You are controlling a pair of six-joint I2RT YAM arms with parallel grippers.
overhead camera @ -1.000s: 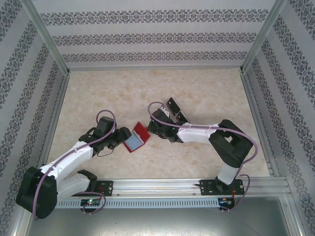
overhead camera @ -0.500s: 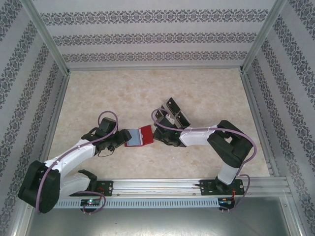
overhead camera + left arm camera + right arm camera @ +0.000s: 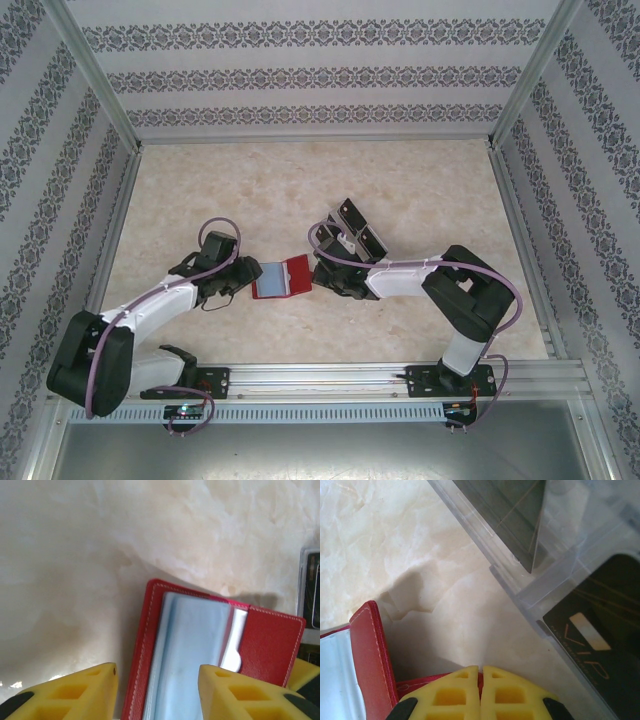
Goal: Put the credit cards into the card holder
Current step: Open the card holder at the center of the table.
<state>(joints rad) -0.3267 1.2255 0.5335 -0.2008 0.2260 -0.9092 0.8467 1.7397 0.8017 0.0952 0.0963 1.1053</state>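
Lying open on the marbled desk [image 3: 100, 555], the card holder [image 3: 265, 645] is cut off below: stitched red leather around glossy grey-blue pockets. Left gripper [image 3: 157, 680] jaws stand spread over it; right gripper [image 3: 481, 677] jaws press together at its edge. Black credit cards [image 3: 600, 630] blur behind a clear plastic tray [image 3: 517, 582].

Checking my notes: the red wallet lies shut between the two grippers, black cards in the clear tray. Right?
Not shut: the left wrist view shows the card holder lying open, grey-blue pockets exposed. It does lie between the left gripper and right gripper, credit cards in the clear tray.
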